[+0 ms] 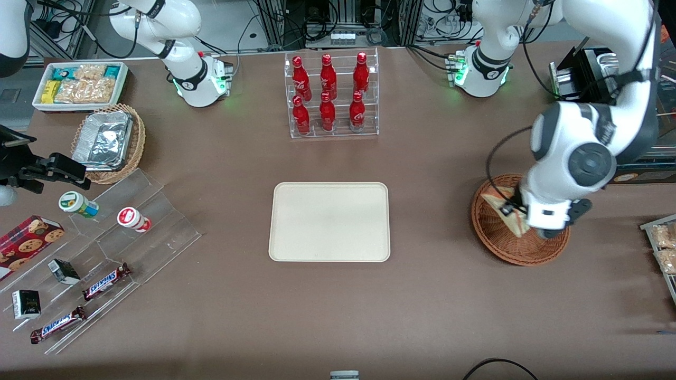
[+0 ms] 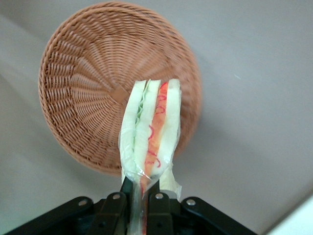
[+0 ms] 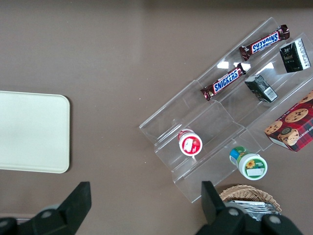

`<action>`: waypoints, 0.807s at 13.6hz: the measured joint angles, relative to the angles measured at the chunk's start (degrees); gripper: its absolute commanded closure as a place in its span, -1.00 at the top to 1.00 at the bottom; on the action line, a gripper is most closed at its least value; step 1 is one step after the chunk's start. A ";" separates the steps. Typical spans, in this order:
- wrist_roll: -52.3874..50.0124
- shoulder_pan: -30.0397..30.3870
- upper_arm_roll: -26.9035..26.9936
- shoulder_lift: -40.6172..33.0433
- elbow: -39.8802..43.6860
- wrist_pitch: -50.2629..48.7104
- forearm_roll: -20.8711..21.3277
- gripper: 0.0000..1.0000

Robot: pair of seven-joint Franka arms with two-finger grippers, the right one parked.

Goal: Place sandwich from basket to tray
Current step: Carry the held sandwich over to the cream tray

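Our fingers (image 2: pixel 157 205) are clamped on one end of the sandwich (image 2: pixel 150 132), a plastic-wrapped wedge of pale bread showing red and green filling along its cut edge. In the wrist view the gripper (image 2: pixel 138 208) holds it lifted above the basket (image 2: pixel 78 88), whose reddish-brown woven bowl lies bare beneath, with nothing else inside. In the front view, at the right of the frame, the gripper (image 1: pixel 520 221) hangs over the basket (image 1: pixel 494 235) with the sandwich (image 1: pixel 508 208) showing beside the wrist, inside the basket's outline.

Bare brown surface (image 1: pixel 433 295) runs from the basket's rim to the tray (image 1: pixel 330 221), which sits at the centre of the frame with its low raised rim unobstructed on all four sides and nothing on it. The two are well apart, with open room between them.

Farther from the front camera than the tray, a clear rack (image 1: pixel 332 95) holds six red bottles in two rows. Toward the parked arm's end, at the left of the frame, a white bin (image 1: pixel 79 84) holds snack packets, a tan wicker basket (image 1: pixel 113 142) holds foil trays, and a stepped clear display (image 1: pixel 105 264) carries two small tubs, two chocolate bars, small dark boxes and a cookie box (image 1: pixel 26 243).
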 measured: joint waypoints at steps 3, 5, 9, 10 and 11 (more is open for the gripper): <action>-0.10 -6.68 -0.20 0.38 1.51 0.25 0.10 -0.89; 0.04 -10.50 -0.49 1.60 3.02 2.08 -0.55 -0.87; -0.73 -20.49 -1.24 9.43 10.16 5.54 -0.98 -0.84; -0.74 -21.84 -1.28 11.07 10.92 8.62 -1.07 -0.84; -0.73 -22.67 -1.31 12.21 11.34 11.18 -1.37 -0.84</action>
